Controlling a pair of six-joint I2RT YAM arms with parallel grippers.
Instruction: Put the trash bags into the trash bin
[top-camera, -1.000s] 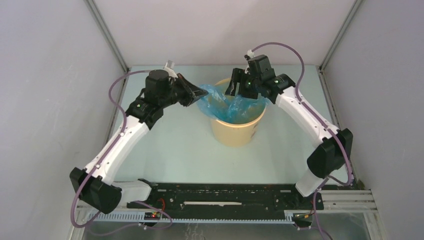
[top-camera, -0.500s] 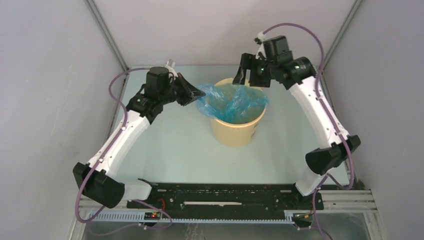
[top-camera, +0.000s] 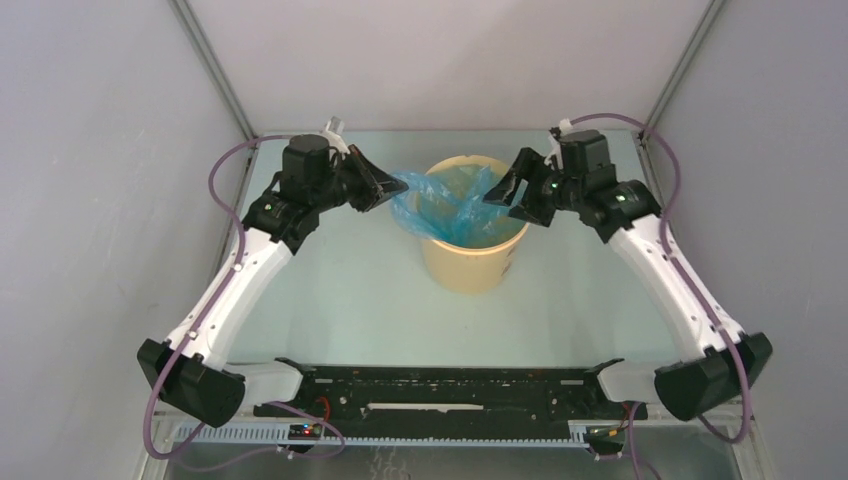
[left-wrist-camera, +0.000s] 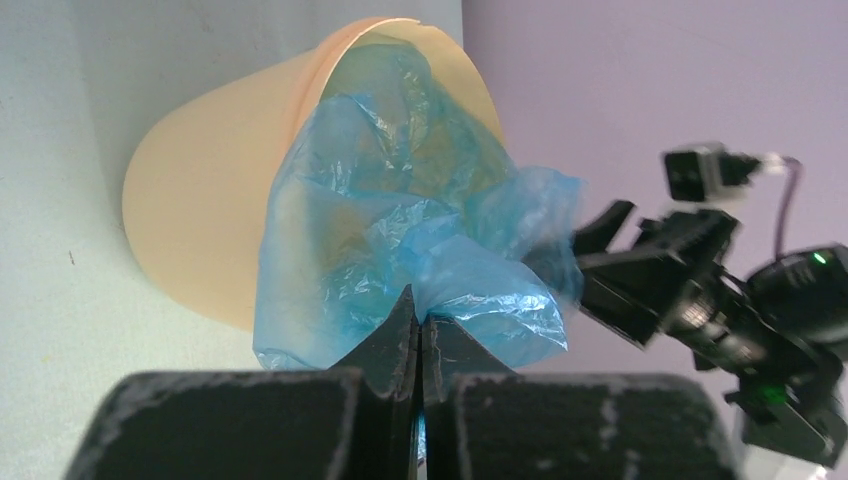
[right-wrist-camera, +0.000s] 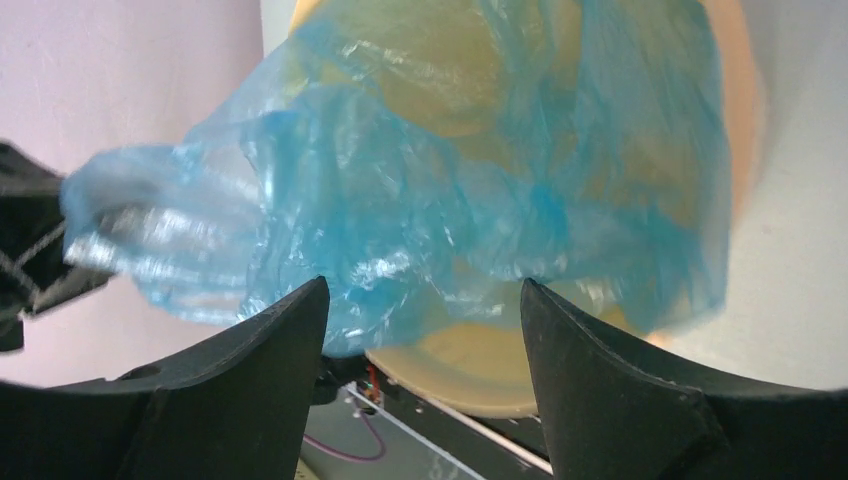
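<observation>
The pale yellow trash bin (top-camera: 472, 262) stands upright mid-table. The light-blue trash bag (top-camera: 450, 205) lies partly inside it and drapes over its left rim. My left gripper (top-camera: 396, 184) is shut on a fold of the bag at the bin's left rim; the left wrist view shows the film (left-wrist-camera: 400, 230) pinched between its fingertips (left-wrist-camera: 403, 315). My right gripper (top-camera: 503, 195) is open at the bin's right rim, close to the bag's right side. In the right wrist view the bag (right-wrist-camera: 420, 190) and bin (right-wrist-camera: 735, 130) lie ahead of its spread fingers (right-wrist-camera: 285, 340), nothing between them.
Grey enclosure walls with metal corner posts (top-camera: 215, 75) close in the table (top-camera: 340, 290) on three sides. A black rail (top-camera: 450, 385) with the arm bases runs along the near edge. Purple cables loop off both arms.
My right arm swung up and to the right, from above the bin's back rim to its right rim, gripper still open. The left gripper kept its hold on the bag.
</observation>
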